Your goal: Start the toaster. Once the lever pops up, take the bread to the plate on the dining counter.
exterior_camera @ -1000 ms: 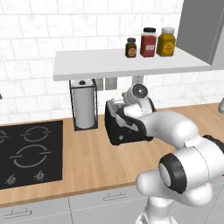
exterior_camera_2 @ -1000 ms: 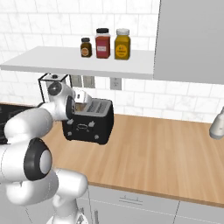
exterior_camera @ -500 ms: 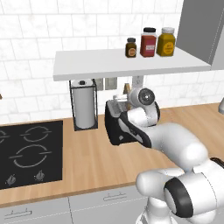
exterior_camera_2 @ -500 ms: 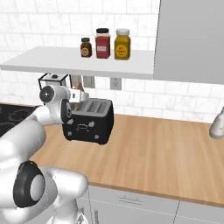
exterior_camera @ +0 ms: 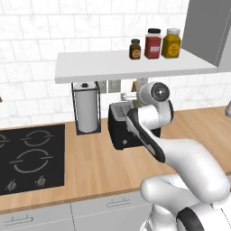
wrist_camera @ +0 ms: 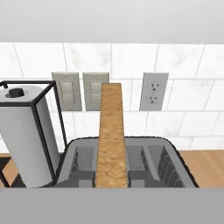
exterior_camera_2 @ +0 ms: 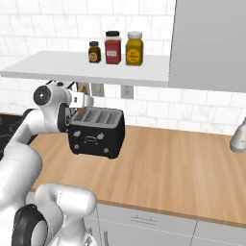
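Bread point(wrist_camera: 111, 135) stands edge-on above the toaster point(wrist_camera: 127, 168); no writing is legible.

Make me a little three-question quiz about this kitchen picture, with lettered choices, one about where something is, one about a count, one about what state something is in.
1. Where does the paper towel roll stand?
A. on the shelf
B. on the hob
C. on the worktop beside the toaster

2. How many jars are on the shelf?
A. two
B. three
C. five

3. What state is the bread in?
A. lying flat on the worktop
B. on edge, lifted above the toaster's slots
C. resting on a plate

Answers:
1. C, its black holder sits next to the toaster under the shelf.
2. B, a small dark one, a red one and a yellow one.
3. B, the hand view shows the slice edge-on, rising over the slots.
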Robot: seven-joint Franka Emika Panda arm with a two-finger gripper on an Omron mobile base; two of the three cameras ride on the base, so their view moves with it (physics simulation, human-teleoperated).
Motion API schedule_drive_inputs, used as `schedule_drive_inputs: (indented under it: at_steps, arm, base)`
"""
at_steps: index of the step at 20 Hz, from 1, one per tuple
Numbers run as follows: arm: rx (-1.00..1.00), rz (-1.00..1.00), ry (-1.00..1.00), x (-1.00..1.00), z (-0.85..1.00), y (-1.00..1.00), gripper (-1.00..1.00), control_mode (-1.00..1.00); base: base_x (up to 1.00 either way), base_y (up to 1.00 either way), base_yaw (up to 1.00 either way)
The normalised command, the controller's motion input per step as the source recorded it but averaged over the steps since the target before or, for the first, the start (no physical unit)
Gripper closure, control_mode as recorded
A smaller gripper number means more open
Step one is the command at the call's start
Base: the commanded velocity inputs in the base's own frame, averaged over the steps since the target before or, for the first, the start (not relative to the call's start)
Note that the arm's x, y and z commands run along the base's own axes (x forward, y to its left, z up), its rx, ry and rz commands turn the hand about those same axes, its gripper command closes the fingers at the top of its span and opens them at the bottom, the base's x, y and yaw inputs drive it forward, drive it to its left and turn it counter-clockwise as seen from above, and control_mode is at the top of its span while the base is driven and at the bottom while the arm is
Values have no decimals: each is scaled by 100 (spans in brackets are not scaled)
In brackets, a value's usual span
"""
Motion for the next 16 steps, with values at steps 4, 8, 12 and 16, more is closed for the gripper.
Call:
schedule_drive_inputs:
  at_steps: [4, 8, 12, 16]
  arm:
    - [0, 0, 2, -77, 31, -2, 100, -100]
    - [0, 0, 5, -85, 64, -8, 100, -100]
    - [2, 1, 9, -99, 36, -33, 100, -100]
    - [2, 2, 8, -99, 0, -45, 100, -100]
  base:
    - [0, 0, 0]
    - [0, 0, 0]
    - [0, 0, 0]
    - [0, 0, 0]
